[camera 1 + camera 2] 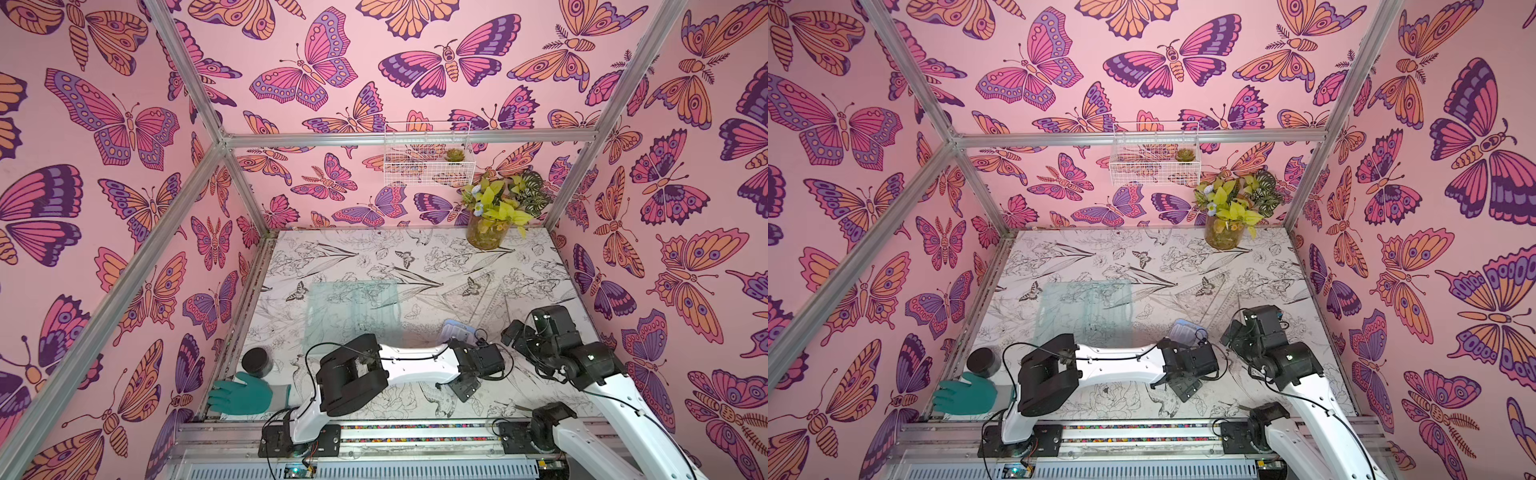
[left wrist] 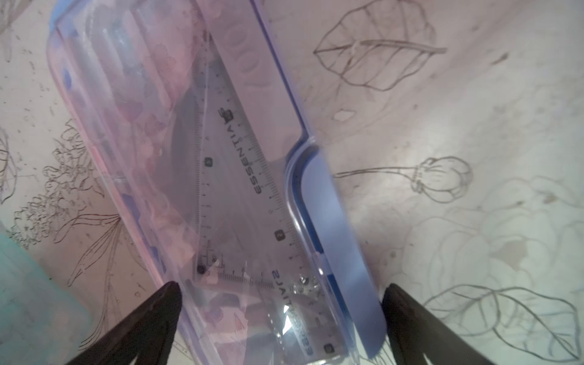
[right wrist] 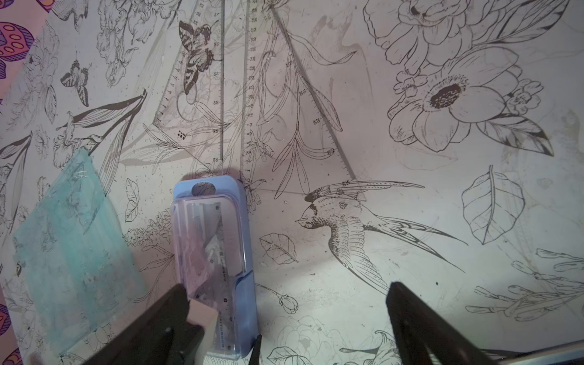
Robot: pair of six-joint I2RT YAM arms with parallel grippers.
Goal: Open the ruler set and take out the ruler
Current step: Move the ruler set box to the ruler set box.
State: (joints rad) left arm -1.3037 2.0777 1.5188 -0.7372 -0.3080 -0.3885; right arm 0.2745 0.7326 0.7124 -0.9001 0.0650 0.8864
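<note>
While lying seemingly shut on the floral-print tabletop [image 3: 316,300], the blue-edged clear plastic ruler set case [image 2: 189,158] is sitting w/ one end btwn spread jaws of left gripper [image 2: 282,286], unclamped; right gripper [image 3: 286,286] is hovering near it, jaws apart too. Risk: left squeezing it closed, or skidding the slick plastic.

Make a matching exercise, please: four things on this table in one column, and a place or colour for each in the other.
1. ruler set
2. glove
3. jar
4. vase of plants

A. far right corner of the table
B. black, beside the glove
C. between the left end effector's open fingers
D. teal, near left corner

Pairs: 1-C, 2-D, 3-B, 4-A
</note>
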